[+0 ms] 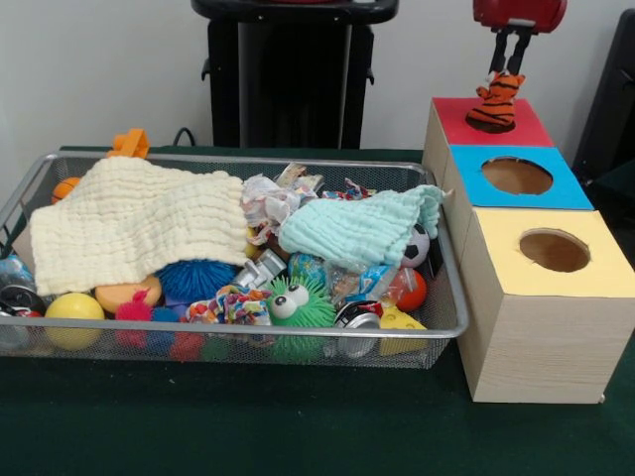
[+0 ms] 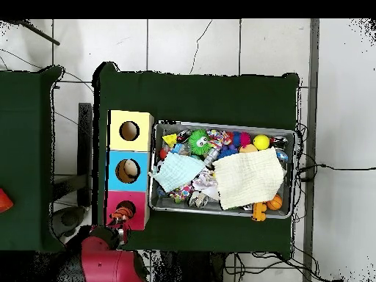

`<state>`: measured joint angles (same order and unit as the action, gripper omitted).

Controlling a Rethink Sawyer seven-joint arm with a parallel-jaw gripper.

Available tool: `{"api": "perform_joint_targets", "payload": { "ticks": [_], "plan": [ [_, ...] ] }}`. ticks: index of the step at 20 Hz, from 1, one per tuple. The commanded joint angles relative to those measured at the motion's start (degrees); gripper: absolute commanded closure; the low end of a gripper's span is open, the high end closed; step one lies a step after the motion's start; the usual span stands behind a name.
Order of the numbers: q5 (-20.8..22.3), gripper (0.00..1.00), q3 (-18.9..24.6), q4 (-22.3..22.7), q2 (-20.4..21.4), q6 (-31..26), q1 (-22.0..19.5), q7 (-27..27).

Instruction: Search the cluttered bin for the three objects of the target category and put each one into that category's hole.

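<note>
tool (image 1: 501,71) pinching tiger plush (image 1: 495,102), hanging right over red box (image 1: 526,127) so it drops into hole. other 2 holes empty-ish, bin (image 1: 451,297) clutter under 2 cloths.

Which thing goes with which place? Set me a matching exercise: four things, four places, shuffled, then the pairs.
Things:
1. striped tiger toy
2. cream cloth
3. green googly-eyed ball
4. yellow box

Places:
A. at the bin's near edge, beside a soda can
B. in the hand, over the red box
C. spread across the bin's left part in the front view
D. nearest the front camera in the row of boxes

Pairs: 1-B, 2-C, 3-A, 4-D
</note>
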<state>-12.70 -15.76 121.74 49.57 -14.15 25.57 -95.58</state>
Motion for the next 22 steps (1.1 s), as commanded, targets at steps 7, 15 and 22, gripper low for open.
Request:
{"api": "perform_joint_targets", "payload": {
  "ticks": [7, 15, 22],
  "plan": [
    [-2.59, 1.00, 2.36, -1.79, -2.62, 4.47, -1.81, -14.14],
    [-2.25, 1.00, 3.52, -0.88, -2.98, 6.49, -3.03, -13.73],
    [-1.73, 1.00, 4.80, -0.33, -3.96, 8.95, -4.43, -13.25]
  ]
}}
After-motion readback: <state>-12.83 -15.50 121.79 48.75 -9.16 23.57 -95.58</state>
